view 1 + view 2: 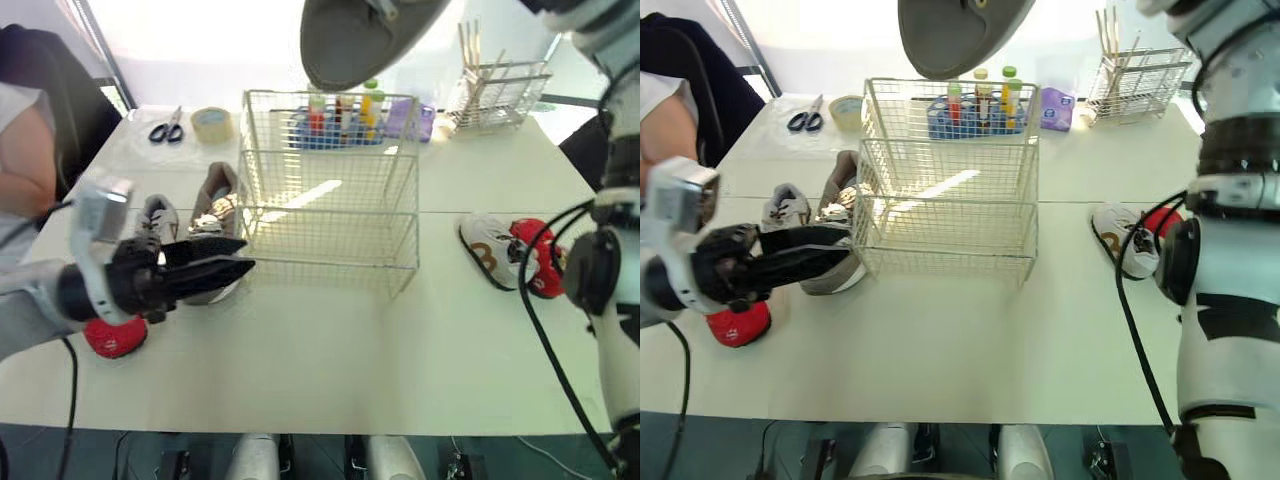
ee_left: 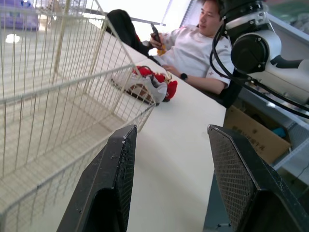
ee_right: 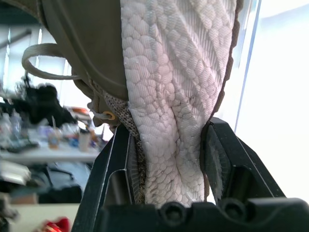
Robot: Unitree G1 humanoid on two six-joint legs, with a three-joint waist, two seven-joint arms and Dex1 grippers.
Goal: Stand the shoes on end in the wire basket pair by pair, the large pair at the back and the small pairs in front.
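Observation:
The cream wire basket (image 1: 330, 190) stands mid-table with nothing in it. My right gripper (image 3: 166, 130) is shut on a large grey shoe (image 1: 355, 35) with a white textured sole, held high above the basket's back edge. Left of the basket, my left gripper (image 1: 248, 254) is open and points at the basket's front left corner. Behind it lie the other large grey shoe (image 1: 215, 205) and a small grey shoe (image 1: 155, 220), with a red shoe (image 1: 115, 338) nearer me. To the right of the basket lie a small white shoe (image 1: 487, 250) and a red shoe (image 1: 535, 262).
Along the back of the table are scissors (image 1: 168, 127), a tape roll (image 1: 211, 122), a blue rack of bottles (image 1: 340, 122) and a wire rack with sticks (image 1: 497, 95). A person (image 1: 25, 150) sits at the table's left; another person (image 2: 193, 48) sits beyond its right end.

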